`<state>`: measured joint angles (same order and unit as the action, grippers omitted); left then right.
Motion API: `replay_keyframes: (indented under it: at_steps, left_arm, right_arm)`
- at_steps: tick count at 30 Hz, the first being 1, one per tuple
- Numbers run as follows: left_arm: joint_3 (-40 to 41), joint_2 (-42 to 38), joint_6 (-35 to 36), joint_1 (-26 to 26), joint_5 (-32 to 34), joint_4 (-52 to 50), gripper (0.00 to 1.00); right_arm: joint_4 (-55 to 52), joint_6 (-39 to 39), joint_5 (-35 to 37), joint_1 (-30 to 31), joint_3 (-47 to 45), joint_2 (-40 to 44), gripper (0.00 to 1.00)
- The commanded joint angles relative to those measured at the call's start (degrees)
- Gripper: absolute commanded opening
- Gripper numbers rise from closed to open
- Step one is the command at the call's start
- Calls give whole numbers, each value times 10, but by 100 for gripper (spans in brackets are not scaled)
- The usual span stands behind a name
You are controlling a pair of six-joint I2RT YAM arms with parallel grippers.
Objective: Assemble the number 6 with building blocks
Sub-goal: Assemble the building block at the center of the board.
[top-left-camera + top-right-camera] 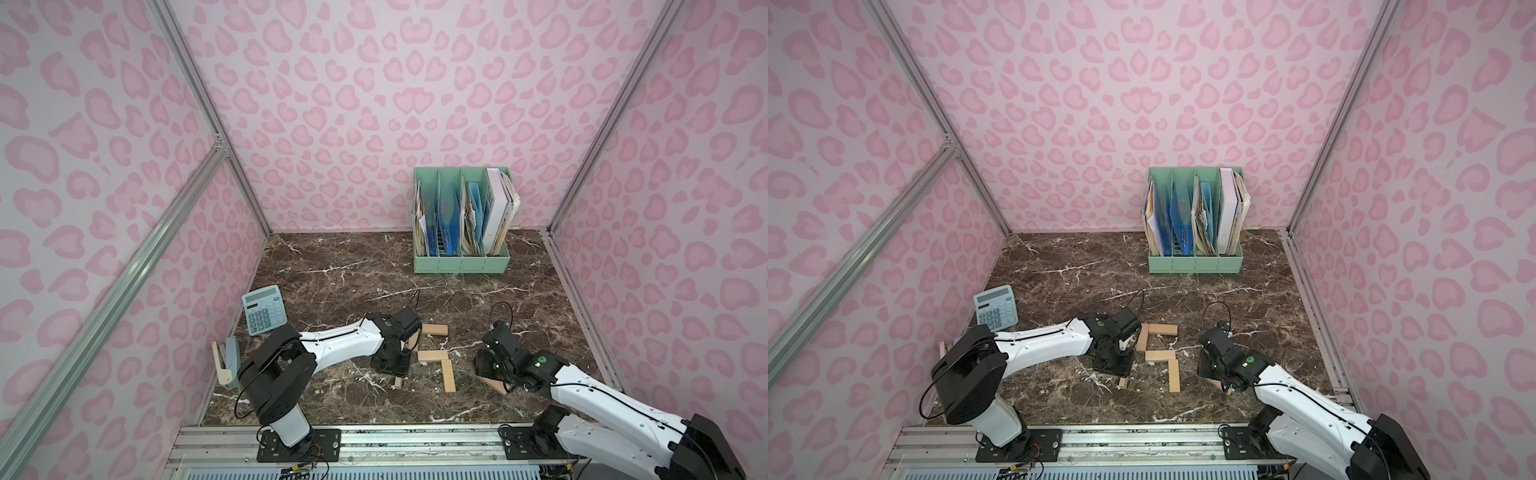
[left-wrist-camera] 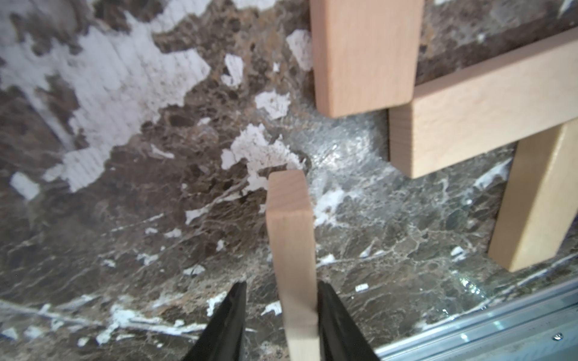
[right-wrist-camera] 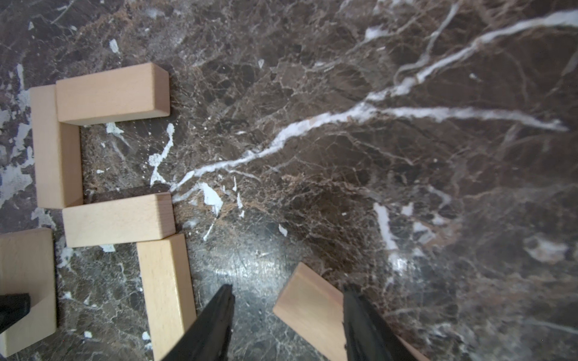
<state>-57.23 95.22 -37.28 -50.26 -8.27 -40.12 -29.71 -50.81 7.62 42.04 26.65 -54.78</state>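
Observation:
Several pale wooden building blocks lie on the marble table as a partial number 6: a top bar (image 1: 435, 330), a left upright (image 1: 1143, 337), a middle bar (image 1: 433, 355) and a lower right upright (image 1: 448, 375). My left gripper (image 2: 280, 286) is open at the figure's lower left. A block on its edge (image 2: 292, 250) stands between its jaws, touching one finger (image 2: 331, 312) with a gap to the other. My right gripper (image 3: 286, 289) is open to the figure's right, over a slanted block (image 3: 309, 309) that one finger partly covers.
A green file holder (image 1: 461, 262) with folders stands at the back right. A blue calculator (image 1: 264, 309) and a beige-and-grey stapler (image 1: 226, 361) lie by the left wall. An aluminium rail (image 1: 374, 440) runs along the table's front edge.

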Motion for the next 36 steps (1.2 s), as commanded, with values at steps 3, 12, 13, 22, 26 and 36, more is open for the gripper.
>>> replay_keyframes:
  at_steps: [3, 12, 13, 22, 26, 36]
  left_arm:
    - [8, -10, 9, 0, 9, -19, 42]
    - [7, -16, 5, 0, 12, -22, 42]
    - [6, -14, 5, 0, 13, -22, 42]
    - [-4, 13, 10, 0, 14, -13, 42]
    - [-13, 20, 10, 0, 13, -10, 42]
    - [-31, 34, 11, 0, 1, -12, 41]
  right_arm:
    - [4, 2, -1, 1, -1, 4, 58]
    - [12, 0, -6, 1, -10, 10, 58]
    - [13, 0, -7, 0, -11, 9, 58]
    - [20, 4, -8, 0, -11, 7, 58]
    - [17, 6, -8, -1, -11, 10, 58]
    - [22, 13, -12, -6, -7, 2, 58]
